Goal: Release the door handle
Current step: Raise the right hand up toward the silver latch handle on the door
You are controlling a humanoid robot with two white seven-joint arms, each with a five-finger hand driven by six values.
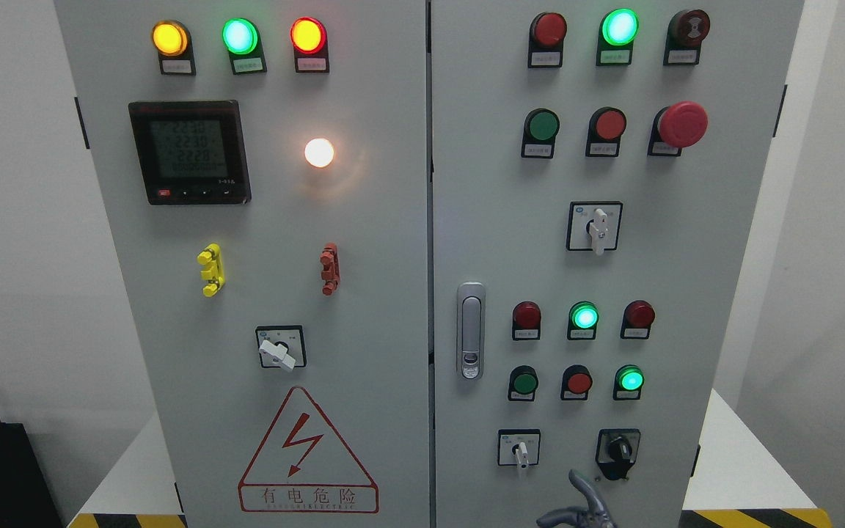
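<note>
Head view: a grey electrical cabinet (364,293) fills the frame, its two doors meeting at a vertical seam just left of the middle. The door handle (470,331) is a silver recessed latch on the right door, set hard against that door's left edge beside the seam, a little below mid-height. Its long axis runs straight up and down, and it lies flush and closed in its housing, with nothing touching it.

Only one hand (580,507) shows, a grey set of fingers poking up at the bottom edge of the right door, below the black selector switch (618,449). One finger stands upright and the others look loosely curled beneath it; they grip nothing, though so little of the hand is in frame that I would not swear to more. Its arm seems to come in from the right of the middle, so I take it for the right hand. The left hand is out of sight.

The handle sits up and to the left of this hand, well apart from it. By that gap, the release looks still to come, with the hand low and clear of the door's face.
</note>
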